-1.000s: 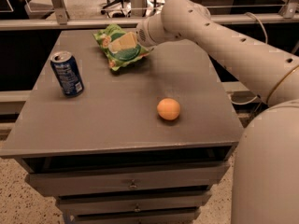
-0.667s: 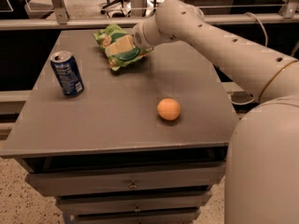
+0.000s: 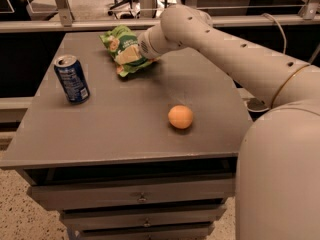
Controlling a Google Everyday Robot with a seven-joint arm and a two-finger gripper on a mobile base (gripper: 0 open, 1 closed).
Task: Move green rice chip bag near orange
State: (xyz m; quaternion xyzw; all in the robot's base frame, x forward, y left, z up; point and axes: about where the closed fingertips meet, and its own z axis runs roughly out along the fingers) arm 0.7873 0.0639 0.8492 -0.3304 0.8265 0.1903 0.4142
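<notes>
While the gripper [image 3: 142, 54] sits pressed against the right edge of the green rice chip bag [image 3: 121, 48], at the far side of the table [image 3: 125, 134], its tip shows in front of the round wrist, over the bag, but whether it has a hold on the bag, I cannot tell. And look at that bag: crinkly, glossy film, bright green with a darker green patch and pale yellow chip pictures. It is creased and puffed, lying tilted with one corner pointing toward the near-left.

It lies well apart from the orange [image 3: 180, 117], which rests alone right of centre, nearer the front edge. That one is a small smooth ball with plain matte orange skin, smaller than the bag.

Over on the left stands a blue soda can [image 3: 72, 79], an upright shiny metal cylinder with a silver rim on top, well clear of both. The tabletop is flat, dull grey, with a straight right edge. Under it are grey drawers [image 3: 142, 198] with small metal pulls. The arm [image 3: 225, 49] stretches across from the right, a smooth off-white shell, rounded and thick, dotted with small dark holes.
</notes>
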